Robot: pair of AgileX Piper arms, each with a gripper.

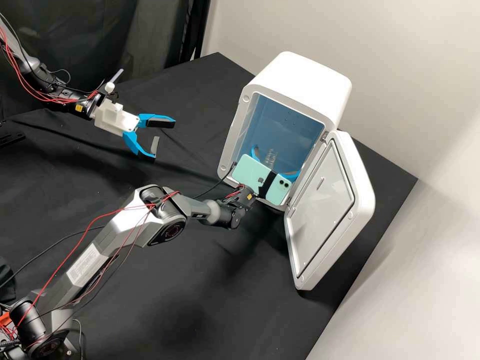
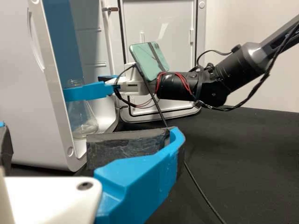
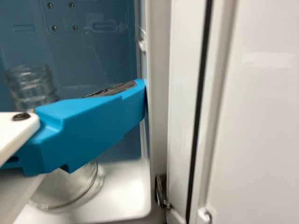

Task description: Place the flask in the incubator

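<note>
The flask (image 3: 29,86) is standing upright on the white floor inside the incubator (image 1: 300,85), near the open front, with the blue back wall behind it. The right end effector (image 1: 274,162) is reaching in through the opening, and its two blue fingers (image 3: 93,116) are sitting one on each side of the flask's neck. In the high view those fingers are spreading wide apart, so I am judging that the right end effector is loose and is not squeezing the glass, though the exact touching spot is hard to see. The incubator's door (image 1: 330,210) is hanging wide open beside the opening, right next to the right arm. The incubator is sitting at the far side of the black surface (image 1: 200,280). The left end effector (image 1: 161,137) is hovering above the surface, well apart from the incubator, with its fingers spread and nothing between them. I am thinking the big part of the job is done, because the flask is already resting in the incubator on its own base. What is left, I am guessing, is pulling the right arm straight back out without bumping the flask over.
</note>
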